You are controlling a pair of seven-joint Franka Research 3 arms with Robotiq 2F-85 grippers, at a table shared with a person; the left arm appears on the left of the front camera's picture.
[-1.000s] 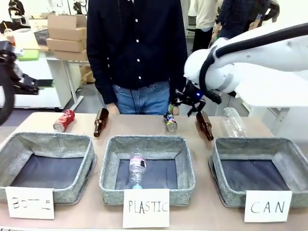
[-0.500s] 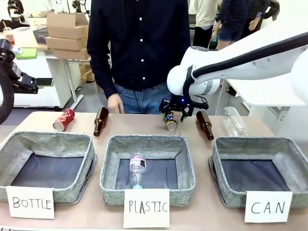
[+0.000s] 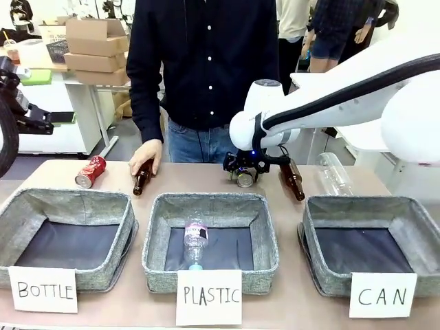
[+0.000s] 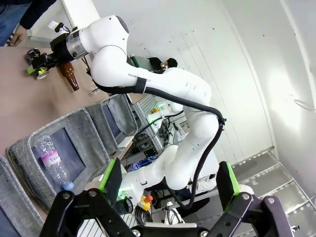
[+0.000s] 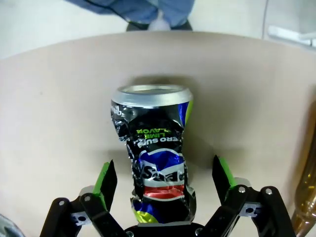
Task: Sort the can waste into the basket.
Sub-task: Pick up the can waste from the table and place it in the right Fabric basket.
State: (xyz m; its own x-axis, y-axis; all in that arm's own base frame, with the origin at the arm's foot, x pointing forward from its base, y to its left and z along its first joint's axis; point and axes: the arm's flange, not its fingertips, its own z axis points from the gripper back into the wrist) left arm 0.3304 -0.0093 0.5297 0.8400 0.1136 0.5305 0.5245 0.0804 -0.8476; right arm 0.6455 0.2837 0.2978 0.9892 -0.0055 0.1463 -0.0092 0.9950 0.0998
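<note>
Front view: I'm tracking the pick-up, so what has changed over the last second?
The right claw swung left and down to the dark can. Its open jaws now straddle the can, not yet closed. The person's hand reached the brown bottle on the left. The red can and the CAN basket stayed put.

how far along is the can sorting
Done: nothing yet, neither can is in the CAN basket. In hand: the right gripper is open, fingers either side of the crushed dark can, which sits on the table, not gripped. Left: grip that can and drop it in, then do the same with the red can at the far left.
</note>
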